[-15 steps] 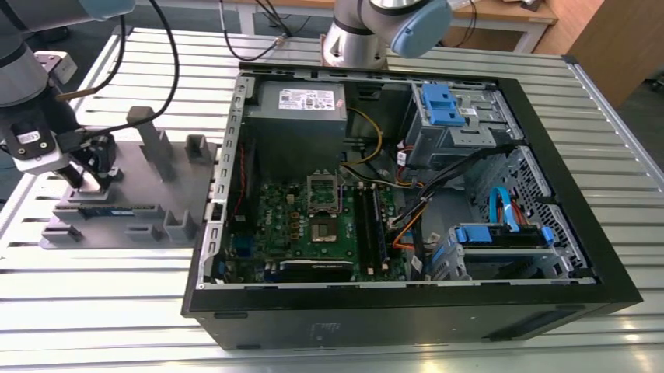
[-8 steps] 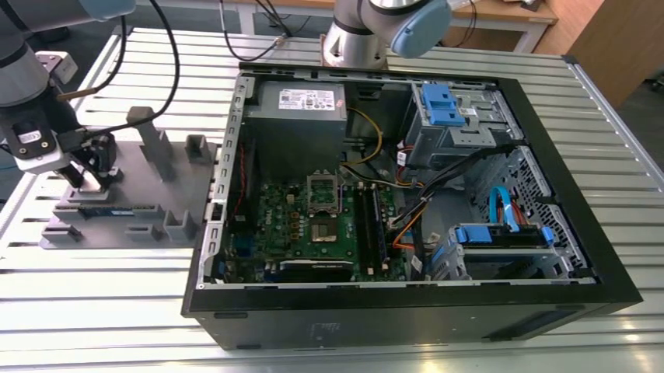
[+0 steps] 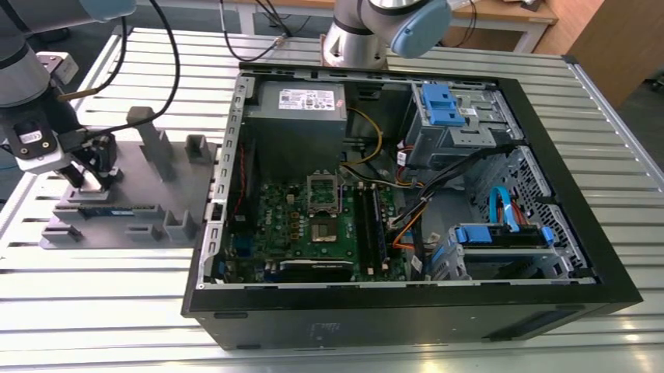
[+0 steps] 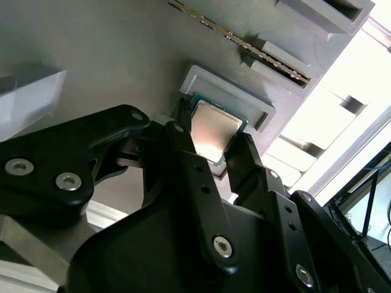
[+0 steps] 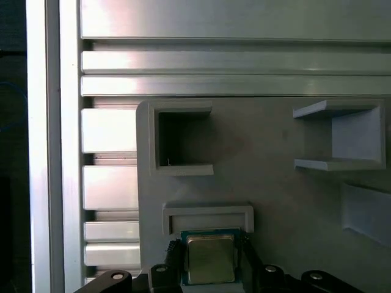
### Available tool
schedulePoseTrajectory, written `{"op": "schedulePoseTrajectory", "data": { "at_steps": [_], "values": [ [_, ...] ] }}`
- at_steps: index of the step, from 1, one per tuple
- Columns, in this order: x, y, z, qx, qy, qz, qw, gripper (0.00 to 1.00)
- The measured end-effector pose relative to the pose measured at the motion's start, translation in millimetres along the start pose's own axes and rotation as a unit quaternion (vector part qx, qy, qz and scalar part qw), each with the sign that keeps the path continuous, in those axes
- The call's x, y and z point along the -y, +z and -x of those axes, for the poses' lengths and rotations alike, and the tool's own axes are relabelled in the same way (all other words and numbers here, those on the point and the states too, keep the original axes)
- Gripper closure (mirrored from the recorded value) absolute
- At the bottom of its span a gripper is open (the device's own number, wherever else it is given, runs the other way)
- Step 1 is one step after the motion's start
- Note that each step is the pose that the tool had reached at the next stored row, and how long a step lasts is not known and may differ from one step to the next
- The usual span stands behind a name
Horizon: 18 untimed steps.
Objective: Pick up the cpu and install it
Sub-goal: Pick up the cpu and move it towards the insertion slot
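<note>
In the exterior view your arm stands at the view's left with the pincer (image 3: 89,177) down on the grey tray (image 3: 135,225), which lies on the slatted surface (image 3: 104,311) just beside the open computer case (image 3: 394,318). The socket (image 3: 325,194) waits on the board inside the case, well apart from the tray and behind the case wall.

In the second wrist view the cpu (image 4: 214,128) sits flat in its tray nest, against a raised lip (image 4: 232,91). The fingers (image 4: 183,143) lie against its two opposite edges, so the pincer looks narrowed to the chip's width and clamped on it. You are at the grasp, I judge (nothing lifted yet). A memory stick (image 4: 244,43) lies near, beyond the lip.

In the first wrist view the cpu (image 5: 209,259) shows square between the fingers, the lip (image 5: 208,215) touching its far edge. A lift would call for a straight rise, since that lip blocks any slide forward. Open room is above; the tray's upright pockets (image 5: 180,137) stand near, so sideways travel needs height first.
</note>
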<state>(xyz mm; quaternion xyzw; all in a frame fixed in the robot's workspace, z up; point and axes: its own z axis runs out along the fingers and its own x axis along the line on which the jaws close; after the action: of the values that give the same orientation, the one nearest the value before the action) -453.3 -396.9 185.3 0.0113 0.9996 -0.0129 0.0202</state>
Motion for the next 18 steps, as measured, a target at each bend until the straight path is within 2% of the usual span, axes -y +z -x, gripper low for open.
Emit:
{"op": "schedulePoseTrajectory", "data": {
  "at_steps": [13,14,15,16,18],
  "values": [
    [-0.7,0.0,0.0,-0.0001,0.000,0.0000,1.00000,0.52],
    [-0.7,-0.1,0.0,-0.0001,0.000,0.0000,1.00000,0.46],
    [-0.8,-0.1,0.0,-0.0001,0.000,0.0000,1.00000,0.46],
    [-0.8,-0.1,0.0,-0.0001,0.000,0.0000,1.00000,0.40],
    [-0.8,0.0,0.0,-0.0001,0.000,0.0000,1.00000,0.40]
  ]
}}
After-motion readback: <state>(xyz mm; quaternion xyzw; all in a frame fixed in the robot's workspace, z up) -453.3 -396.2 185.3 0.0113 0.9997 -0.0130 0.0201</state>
